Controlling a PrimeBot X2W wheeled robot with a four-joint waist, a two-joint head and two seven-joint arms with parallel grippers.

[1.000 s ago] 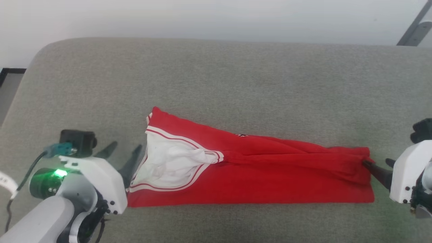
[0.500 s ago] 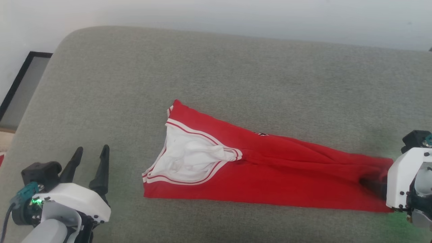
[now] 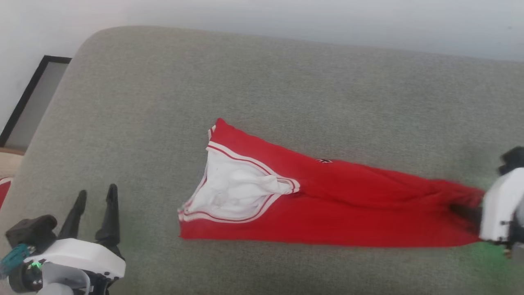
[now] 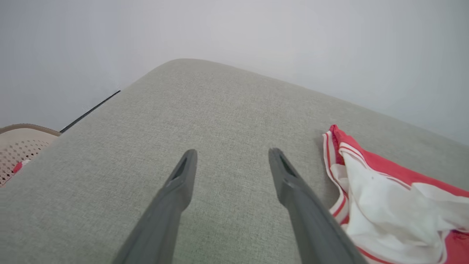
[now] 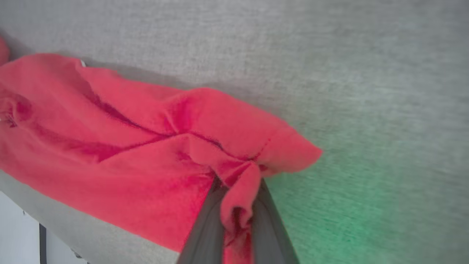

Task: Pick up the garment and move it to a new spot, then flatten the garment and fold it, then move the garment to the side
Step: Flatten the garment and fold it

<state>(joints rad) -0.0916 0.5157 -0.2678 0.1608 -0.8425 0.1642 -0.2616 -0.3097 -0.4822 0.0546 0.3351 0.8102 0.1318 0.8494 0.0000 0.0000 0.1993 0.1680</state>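
No legible text. Small dark lettering [image 3: 324,160] on garment [image 3: 348,213] too small to read.

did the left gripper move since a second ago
Yes. The left gripper has drawn back leftward, nearer the grey cushion's left edge; it was at the garment's white end, now bare cushion separates them.

Bright red over the garment [image 3: 348,213], white on its inner panel [image 3: 237,192], white-and-red stripes along the trim [image 3: 245,159], small dark lettering [image 3: 324,160] on the red. Flecked grey-green across the surface [image 3: 286,90], washed with a green glow [image 5: 348,220] at one end. Dark grey on the fingers [image 3: 109,213] of the left gripper [image 3: 97,190], white on its housing [image 3: 77,256], a green light [image 3: 35,265] beside it. Pale grey-white on the wall [image 3: 286,16].
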